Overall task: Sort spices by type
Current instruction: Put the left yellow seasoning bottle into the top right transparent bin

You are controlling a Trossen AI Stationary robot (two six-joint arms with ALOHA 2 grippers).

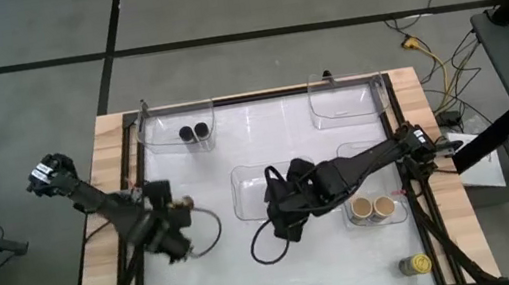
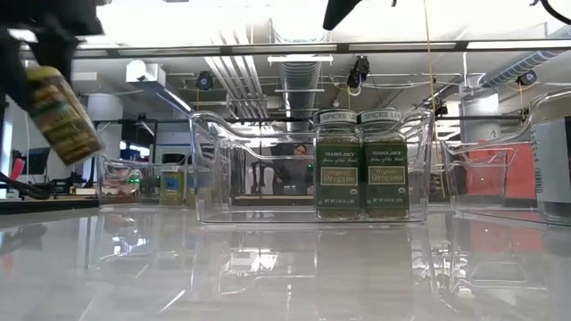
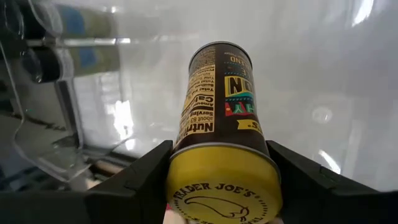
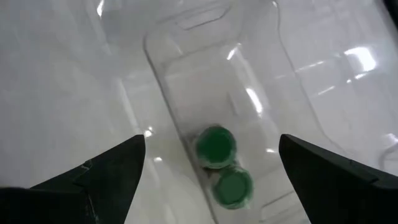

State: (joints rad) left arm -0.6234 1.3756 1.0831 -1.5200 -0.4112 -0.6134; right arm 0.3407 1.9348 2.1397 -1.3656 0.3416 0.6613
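My left gripper (image 1: 179, 230) hangs over the table's left part, shut on a dark-labelled spice jar with a yellow lid (image 3: 224, 186); the low view shows the jar (image 2: 61, 114) tilted and in the air. My right gripper (image 4: 211, 180) stands open above the middle tray (image 1: 240, 180), where two green-lidded jars (image 4: 216, 146) stand side by side; they show again as two green-labelled jars (image 2: 361, 174). Two black-lidded jars (image 1: 194, 131) stand in the far-left tray. Two tan-lidded jars (image 1: 373, 209) stand in the right tray. Another yellow-lidded jar (image 1: 414, 265) stands on the table at the near right. My left gripper pinches the jar between its two fingers (image 3: 143, 177), on opposite sides of the body just below the yellow lid (image 3: 186, 152). The fingers come from above at a slant. The jar is lifted clear of the table and tilted, lid toward the wrist, base pointing away and down.
An empty clear tray (image 1: 345, 104) stands at the far right. A raised frame (image 1: 136, 160) runs along the table's edges. A black cable loop (image 1: 265, 247) hangs below the right arm. Bare glossy tabletop (image 1: 285, 279) lies along the near side.
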